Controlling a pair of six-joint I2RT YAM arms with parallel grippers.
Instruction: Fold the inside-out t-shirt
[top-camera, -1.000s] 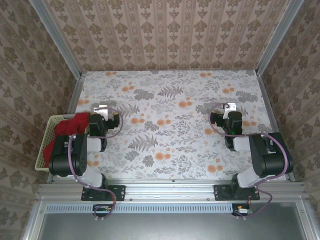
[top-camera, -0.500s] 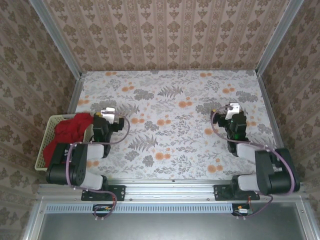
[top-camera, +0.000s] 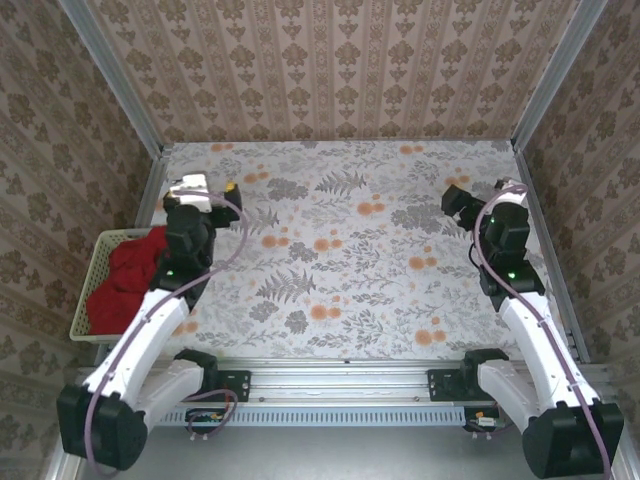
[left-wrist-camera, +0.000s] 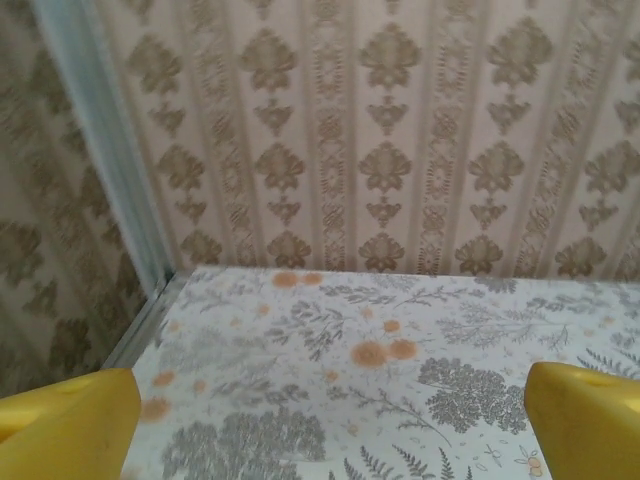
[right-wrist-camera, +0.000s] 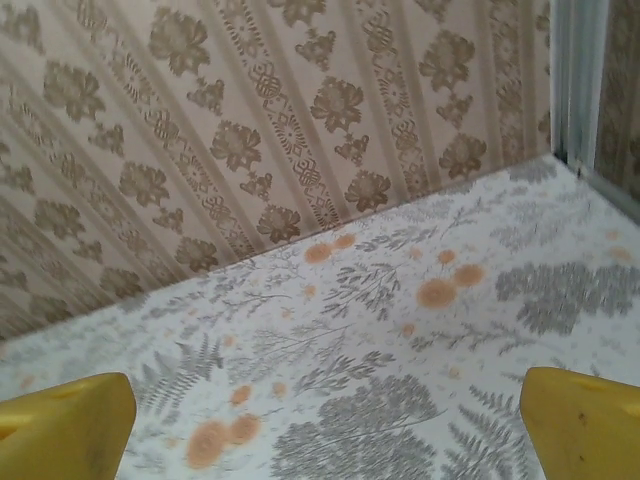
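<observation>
The t-shirt (top-camera: 135, 268) sits bunched in the basket (top-camera: 82, 305) (retrieval pending). Empty, the left end effector (left-wrist-camera: 330, 420) and right end effector (right-wrist-camera: 325, 425) gape wide; left should dip in, pinching cloth.

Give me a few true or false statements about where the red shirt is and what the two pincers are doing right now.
1. The red t-shirt lies bunched in the pale green basket. True.
2. The left pincer grips the shirt. False: it is open and empty.
3. The right pincer is open. True.
4. The shirt is spread flat on the floral table. False: it is in the basket.
</observation>
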